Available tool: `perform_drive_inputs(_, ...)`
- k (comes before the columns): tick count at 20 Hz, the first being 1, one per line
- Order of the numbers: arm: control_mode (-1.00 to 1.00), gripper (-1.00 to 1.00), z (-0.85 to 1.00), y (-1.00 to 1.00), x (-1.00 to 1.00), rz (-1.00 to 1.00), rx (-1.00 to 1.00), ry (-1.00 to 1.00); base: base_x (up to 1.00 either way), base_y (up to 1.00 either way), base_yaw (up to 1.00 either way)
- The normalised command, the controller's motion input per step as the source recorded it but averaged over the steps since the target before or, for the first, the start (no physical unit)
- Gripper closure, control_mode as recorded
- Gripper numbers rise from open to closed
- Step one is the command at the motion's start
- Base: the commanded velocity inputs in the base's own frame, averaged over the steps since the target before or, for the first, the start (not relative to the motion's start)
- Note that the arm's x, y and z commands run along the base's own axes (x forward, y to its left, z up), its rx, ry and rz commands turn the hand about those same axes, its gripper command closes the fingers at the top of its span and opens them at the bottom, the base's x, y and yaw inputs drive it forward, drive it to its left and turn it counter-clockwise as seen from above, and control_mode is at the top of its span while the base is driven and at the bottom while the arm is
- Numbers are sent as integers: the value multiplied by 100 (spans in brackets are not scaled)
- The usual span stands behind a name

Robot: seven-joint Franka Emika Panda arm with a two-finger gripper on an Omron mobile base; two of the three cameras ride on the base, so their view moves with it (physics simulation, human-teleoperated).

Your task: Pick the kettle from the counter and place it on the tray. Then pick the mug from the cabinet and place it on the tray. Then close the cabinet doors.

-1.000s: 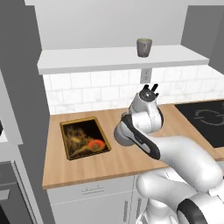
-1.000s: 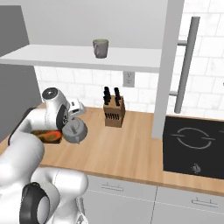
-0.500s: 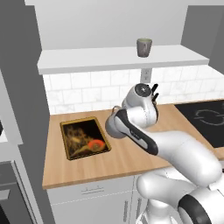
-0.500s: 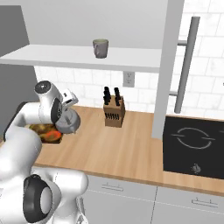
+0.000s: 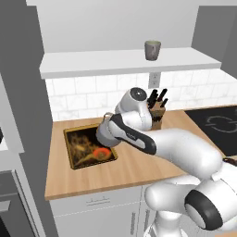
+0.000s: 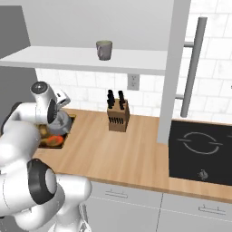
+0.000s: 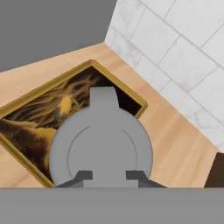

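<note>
The grey kettle (image 5: 104,134) hangs from my gripper (image 7: 109,176), which is shut on its handle, just above the right part of the gold-rimmed tray (image 5: 70,149). In the hand view the kettle (image 7: 101,149) covers the tray's near corner, its spout toward the dark painted inside (image 7: 39,118). From the right base camera the kettle (image 6: 62,123) sits under my wrist, over the tray (image 6: 50,143). The grey-green mug (image 5: 152,49) stands on the cabinet shelf (image 5: 120,62). The mug (image 6: 103,50) is untouched. The wooden counter (image 5: 139,162) is below.
A knife block (image 5: 158,111) stands against the tiled wall, right of the tray. The black stovetop (image 6: 199,147) lies at the far right. An open cabinet door (image 6: 174,68) with its bar handle (image 6: 195,68) hangs over the counter's right part.
My arm has swung left with the kettle, from just right of the tray to over the tray. The mug has not moved.
</note>
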Motion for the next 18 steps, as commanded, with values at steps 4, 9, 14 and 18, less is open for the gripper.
perform_drive_inputs(4,-100,100,-7,58,15,8,-6,-2,0,0,0)
perform_drive_inputs(9,-100,100,-13,45,17,0,-9,-3,0,0,0)
perform_drive_inputs(14,-100,100,-11,23,37,0,-1,-1,0,0,0)
perform_drive_inputs(18,-100,100,-7,23,48,0,0,0,0,0,0)
